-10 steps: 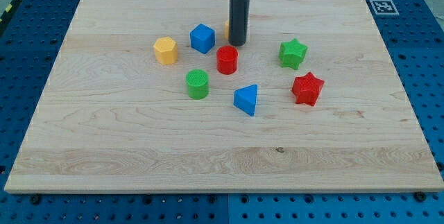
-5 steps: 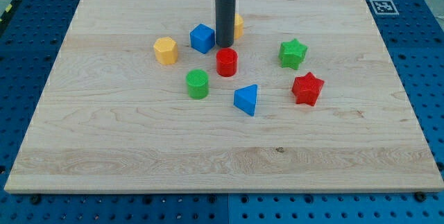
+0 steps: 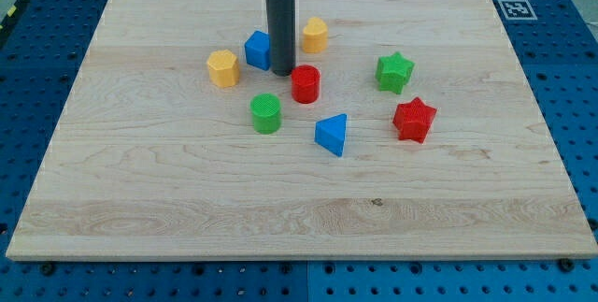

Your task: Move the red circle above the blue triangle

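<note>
No pincer on this arm, just a dark rod, so no open/closed state to give. My tip [image 3: 282,70] sits on the wooden board [image 3: 168,199], btwn the blue cube [image 3: 257,49] on the view's left and the red circle [image 3: 306,84] to its lower right. Rod covers the cube's right edge; can't tell if they touch. Tip is just beside the red circle's upper-left edge, contact unclear.

Red circle stands near board centre, toward the view's top from the blue triangle [image 3: 332,135] and a bit to the view's left of it, the two apart w/ bare wood btwn.

Others: green cylinder [image 3: 266,113] to the view's left of the triangle, below the cube. Yellow hexagon block [image 3: 222,67] left of the cube. Another yellow block [image 3: 315,34] near the top, right of the rod, shape not clear. Green star [image 3: 394,71] on the right, red star [image 3: 414,120] below it, right of the triangle.
</note>
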You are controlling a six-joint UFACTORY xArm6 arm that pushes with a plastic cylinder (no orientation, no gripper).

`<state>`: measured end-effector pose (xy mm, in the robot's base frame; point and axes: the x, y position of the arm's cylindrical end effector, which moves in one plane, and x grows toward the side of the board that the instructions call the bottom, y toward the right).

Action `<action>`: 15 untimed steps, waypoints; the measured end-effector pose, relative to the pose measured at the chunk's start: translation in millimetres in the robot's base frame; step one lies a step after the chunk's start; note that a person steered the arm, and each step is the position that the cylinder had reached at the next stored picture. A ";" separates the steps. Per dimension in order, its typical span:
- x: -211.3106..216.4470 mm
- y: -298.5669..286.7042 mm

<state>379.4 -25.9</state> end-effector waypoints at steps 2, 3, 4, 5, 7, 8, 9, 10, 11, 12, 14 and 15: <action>18.7 0.0; 22.4 0.0; 22.4 -0.2; 22.4 -10.9; 40.5 -24.6; 47.5 -18.8; 49.5 -2.0; 58.7 7.5; 60.8 8.8; 60.8 14.7; 60.8 29.3; 60.8 29.3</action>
<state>440.2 3.4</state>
